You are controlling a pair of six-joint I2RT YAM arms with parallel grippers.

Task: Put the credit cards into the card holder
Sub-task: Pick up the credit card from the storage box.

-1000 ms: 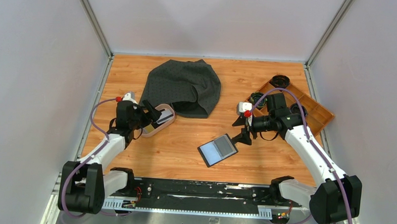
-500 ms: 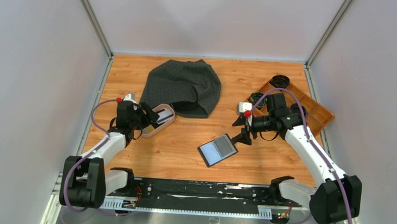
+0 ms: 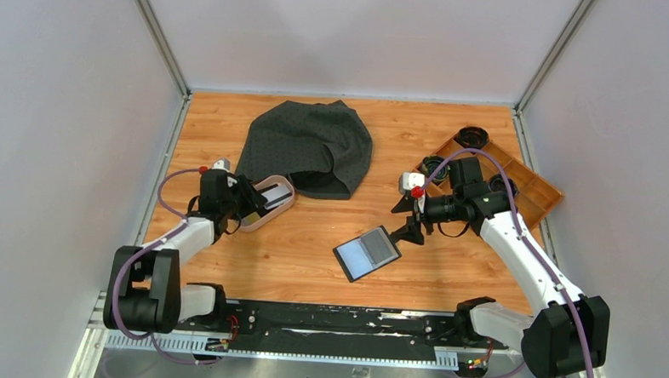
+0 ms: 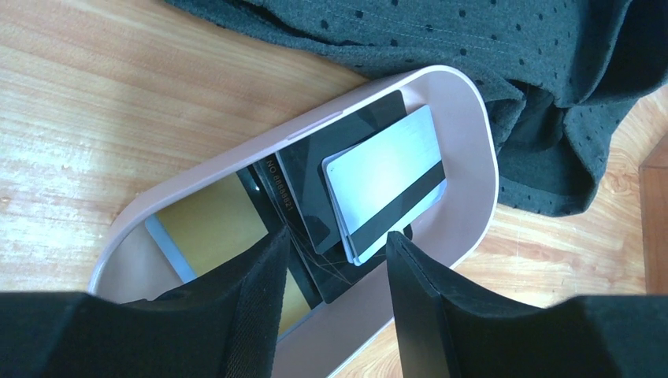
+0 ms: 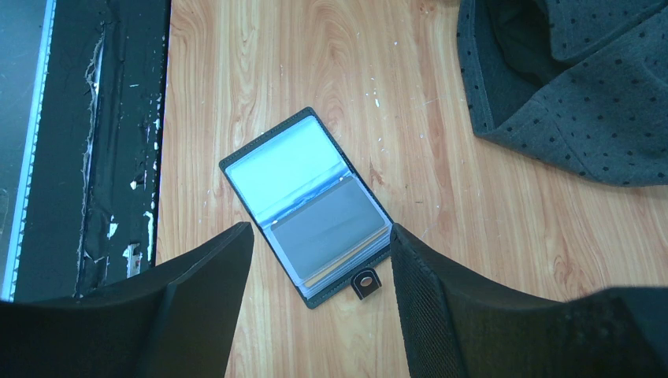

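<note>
Status: early stage, no card seen in transit.

Cards: at least three lie stacked in the pink dish (image 4: 473, 118) on the left of the bench (image 3: 311, 265). A pale card (image 4: 386, 185) with a dark stripe is on top, a black card (image 4: 331, 173) under it, and a yellow card (image 4: 213, 228) sits at the dish's other end. The dish touches the edge of a dark dotted cloth (image 4: 551, 79) on its far side.

Holder (image 5: 307, 209): lies open and flat on the bench, right of centre and well apart from the dish, with its snap tab at one edge. One half shows a pale blue pocket, the other a grey panel with a tan edge below it. I cannot tell whether that is a card already filed or only the lining.

Left fingers (image 3: 250, 206): partly open and set low over the dish, one on either side of the corner of the stack. I see no contact with any card, so I judge that nothing is held.

Right fingers (image 3: 408, 219): wide open above the holder, empty and clear of it.

Left to do, in my judgement: grip the top card, lift it out of the dish, carry it across to the holder, slide it into a pocket, then repeat for each remaining card. The right fingers are still too high to steady the holder.

Risk noted: the cards overlap, so a closing grip may take two at once or pinch the dish rim.
</note>
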